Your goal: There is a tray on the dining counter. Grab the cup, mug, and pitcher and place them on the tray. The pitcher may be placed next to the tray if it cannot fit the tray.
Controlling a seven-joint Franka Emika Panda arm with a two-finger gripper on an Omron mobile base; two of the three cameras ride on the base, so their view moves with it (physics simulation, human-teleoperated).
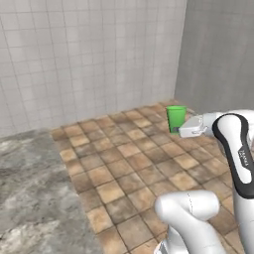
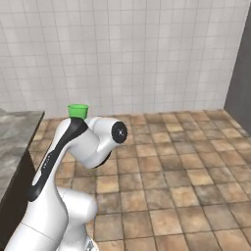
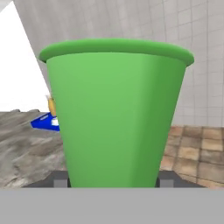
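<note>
Bright green tapered plastic cup (image 3: 116, 113), handleless, stands upright with a thick rolled rim. Jaws clamp its base, above the brown tiled floor (image 1: 129, 163).

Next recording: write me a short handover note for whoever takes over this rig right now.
Gripper: shut on the cup, held upright in the air above the tiled floor; a fingertip shows on each side of its base.
Things: the hand view shows the tray far off on the dining counter, with something yellow-orange by it, probably the pitcher, though too small to tell if it is on or beside the tray. A white speck there may be the mug; unclear.
Done: cup picked up.
Left: carry the cup to the tray and set it down; check mug and pitcher.
</note>
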